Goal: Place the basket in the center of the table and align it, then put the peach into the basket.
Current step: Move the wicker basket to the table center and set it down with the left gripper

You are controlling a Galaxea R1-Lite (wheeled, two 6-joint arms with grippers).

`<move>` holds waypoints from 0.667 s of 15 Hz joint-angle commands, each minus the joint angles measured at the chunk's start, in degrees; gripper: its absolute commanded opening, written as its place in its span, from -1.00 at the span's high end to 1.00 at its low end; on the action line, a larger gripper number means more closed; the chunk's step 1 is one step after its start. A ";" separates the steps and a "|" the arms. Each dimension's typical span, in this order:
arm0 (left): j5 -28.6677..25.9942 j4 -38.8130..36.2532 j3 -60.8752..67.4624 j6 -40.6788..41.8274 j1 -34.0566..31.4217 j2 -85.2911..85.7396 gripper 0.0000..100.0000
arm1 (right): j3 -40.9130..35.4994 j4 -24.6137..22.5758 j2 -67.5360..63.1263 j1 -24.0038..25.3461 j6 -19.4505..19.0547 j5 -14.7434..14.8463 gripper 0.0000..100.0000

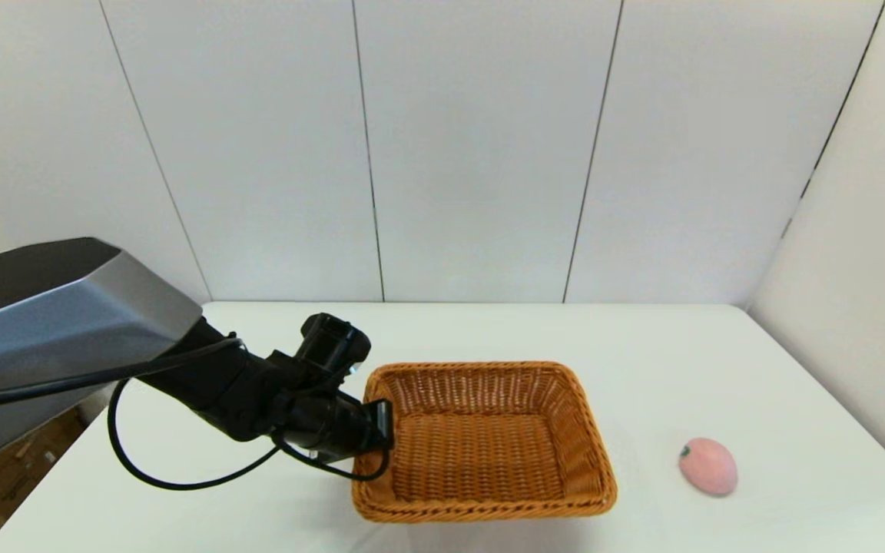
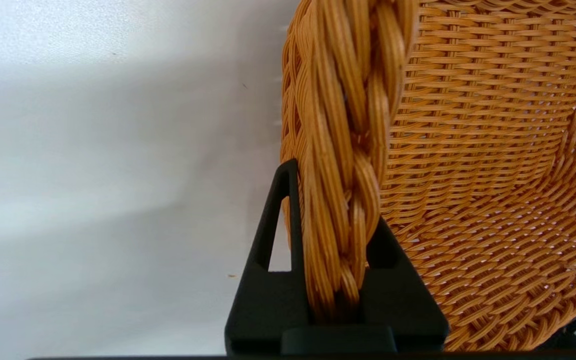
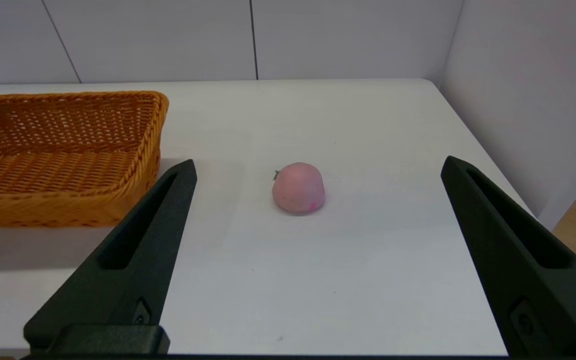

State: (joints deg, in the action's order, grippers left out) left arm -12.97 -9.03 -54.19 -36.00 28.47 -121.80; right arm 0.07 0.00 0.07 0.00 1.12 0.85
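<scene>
The orange-brown woven basket [image 1: 488, 442] sits on the white table [image 1: 642, 361], a little left of the middle and near the front edge. My left gripper [image 1: 382, 425] is shut on the braided rim [image 2: 348, 165] of its left short side, one finger outside and one inside. The pale pink peach [image 1: 709, 465] lies on the table to the right of the basket, apart from it. In the right wrist view my right gripper [image 3: 318, 167] is open, its fingers [image 3: 158, 220] spread wide, with the peach [image 3: 298, 187] lying farther off between them and the basket [image 3: 63, 150] off to one side.
White wall panels [image 1: 473, 153] stand behind the table and along its right side. Bare tabletop lies behind the basket and between basket and peach. A black cable [image 1: 181, 476] loops under the left arm. The right arm is out of the head view.
</scene>
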 commanded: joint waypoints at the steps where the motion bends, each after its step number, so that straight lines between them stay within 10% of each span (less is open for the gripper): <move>1: -0.04 -0.02 -0.04 -2.85 0.01 -0.46 1.00 | -0.07 0.00 -0.07 0.00 0.02 0.03 -1.00; 10: 0.05 0.07 -0.04 -2.15 0.54 1.21 1.00 | -0.07 0.00 -0.07 0.00 0.02 0.03 -1.00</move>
State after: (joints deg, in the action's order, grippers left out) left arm -12.84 -8.87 -54.14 -37.84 28.99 -121.55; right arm 0.07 0.00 0.07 0.00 1.12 0.88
